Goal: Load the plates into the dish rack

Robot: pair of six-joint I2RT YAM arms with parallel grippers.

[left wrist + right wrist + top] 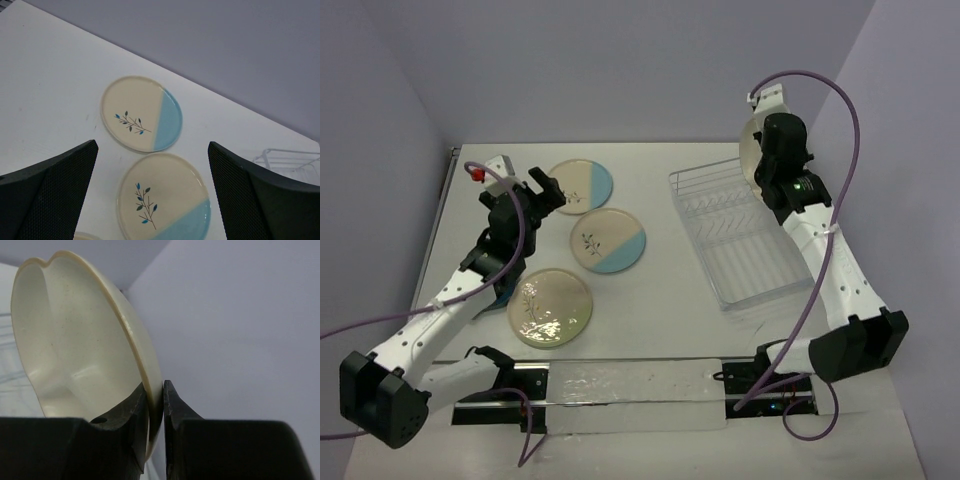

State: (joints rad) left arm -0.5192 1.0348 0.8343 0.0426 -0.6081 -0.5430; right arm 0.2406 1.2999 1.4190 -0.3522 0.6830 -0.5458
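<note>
1. Dish rack (740,250): no plate seen in any slot, so first loading step judged in hand. Lying just below and to the near side of right gripper (772,168). Well apart from left gripper (545,190), off to its right, with one white wire corner caught at the edge of the left wrist view.
2. Cream plate (75,340): held on edge, upright, over the far end of the rack. Showing from above only as a pale sliver beyond the right wrist. Contact with prongs: cannot tell. Next move, as judged: lower with the plate kept upright and lined up with a gap between prong rows, letting go only once seated. Risk of the rim landing on a prong tip and tipping.
3. Pale green floral plate (550,307): flat on table (650,320), behind left gripper, toward the arm base.
4. Two sprig plates, both flat, close beside each other, narrow gap between. Far one (141,114) ahead of left gripper; near one (165,200) seen between its fingers in the wrist view.
5. Dark blue sliver (503,298) under left forearm: likely the fifth plate, mostly hidden.
6. Right gripper, wrist view: clamped on the cream plate's rim, one finger on each face, rest of the plate rising above the fingers.
7. Left gripper, wrist view: spread wide, holding nothing, hovering clear of the sprig plates and touching neither.
</note>
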